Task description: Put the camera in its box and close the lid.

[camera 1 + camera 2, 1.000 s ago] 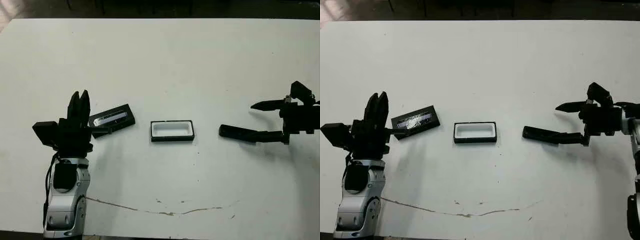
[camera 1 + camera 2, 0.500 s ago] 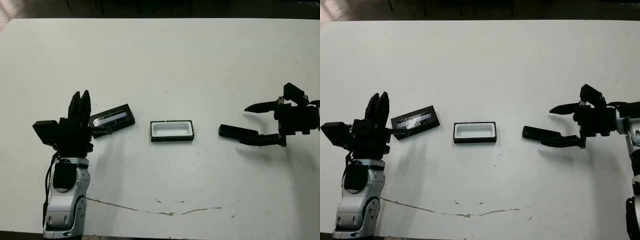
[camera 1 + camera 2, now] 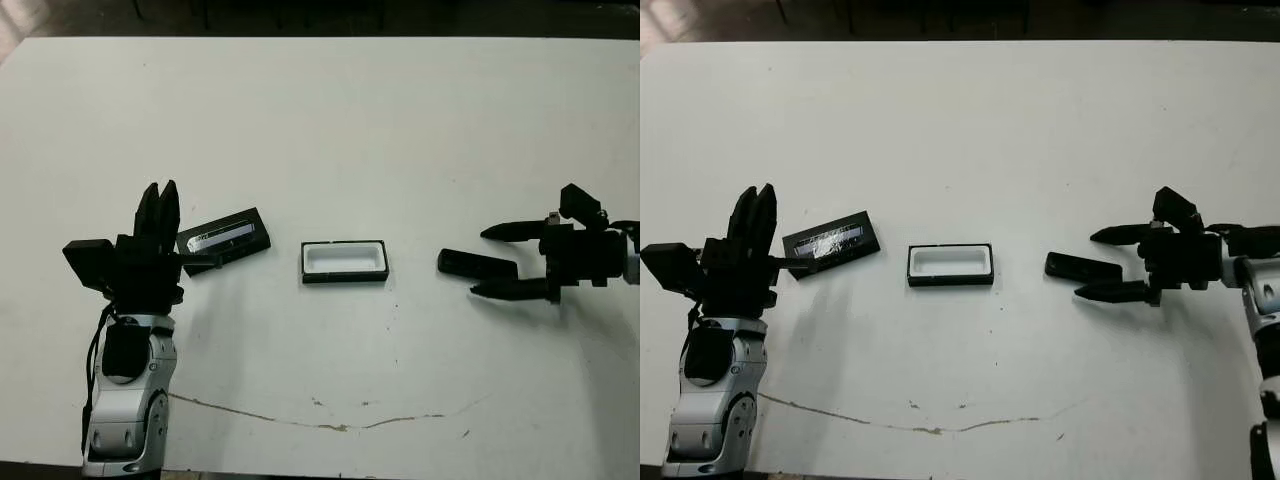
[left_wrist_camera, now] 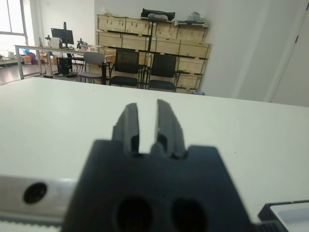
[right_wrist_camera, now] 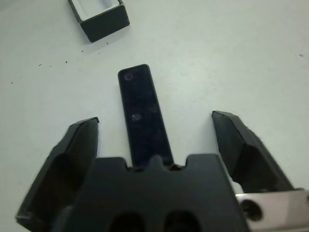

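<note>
The camera (image 3: 470, 264) is a slim black bar lying flat on the white table, right of centre. My right gripper (image 3: 478, 262) is open and low over it, one finger on each side. In the right wrist view the camera (image 5: 142, 113) runs lengthwise between the spread fingers (image 5: 79, 145), with gaps on both sides. The box (image 3: 344, 277) stands open at the table's middle, its white lining showing. Left of it lies the lid (image 3: 225, 237), flat and slightly askew. My left gripper (image 3: 158, 196) is shut on nothing, just left of the lid, pointing away from me.
A thin brownish crack (image 3: 330, 425) runs along the table near its front edge. Past the far edge the floor is dark. The left wrist view shows chairs (image 4: 126, 67) and wooden shelving beyond the table.
My right gripper has moved left and come down, so its open fingers now straddle the camera. The left arm, lid, box and camera have not moved.
</note>
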Robot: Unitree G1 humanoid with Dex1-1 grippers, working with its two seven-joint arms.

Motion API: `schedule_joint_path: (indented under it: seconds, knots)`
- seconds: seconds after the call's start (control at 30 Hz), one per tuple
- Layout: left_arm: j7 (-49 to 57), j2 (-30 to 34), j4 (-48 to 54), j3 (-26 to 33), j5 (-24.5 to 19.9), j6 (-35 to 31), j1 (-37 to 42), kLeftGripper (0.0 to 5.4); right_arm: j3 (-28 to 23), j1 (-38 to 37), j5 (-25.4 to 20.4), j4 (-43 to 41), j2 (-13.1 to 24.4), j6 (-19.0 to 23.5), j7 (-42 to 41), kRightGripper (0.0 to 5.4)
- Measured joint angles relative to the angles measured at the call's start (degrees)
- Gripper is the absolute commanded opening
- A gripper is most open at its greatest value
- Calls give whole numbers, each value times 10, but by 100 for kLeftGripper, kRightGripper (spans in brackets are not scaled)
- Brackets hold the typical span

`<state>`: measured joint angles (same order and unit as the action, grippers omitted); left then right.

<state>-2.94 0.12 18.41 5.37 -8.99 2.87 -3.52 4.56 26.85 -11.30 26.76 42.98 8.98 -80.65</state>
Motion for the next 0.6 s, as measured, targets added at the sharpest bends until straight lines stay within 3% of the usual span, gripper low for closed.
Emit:
schedule_joint_path:
  seconds: [0.17, 0.4, 0.47, 0.6]
  knots:
    - [0, 0, 3, 0, 0, 0, -1, 0, -9, -47, -16, -86, 3, 46, 23, 301]
    - [0, 0, 3, 0, 0, 0, -1, 0, -38, -105, -63, -197, 10, 144, 64, 140]
    - [0, 0, 3, 0, 1, -1, -2, 0, -39, -110, -56, -205, 13, 137, 78, 94]
    - [0, 0, 3, 0, 0, -1, -2, 0, -32, -90, -34, -146, 15, 69, 91, 17]
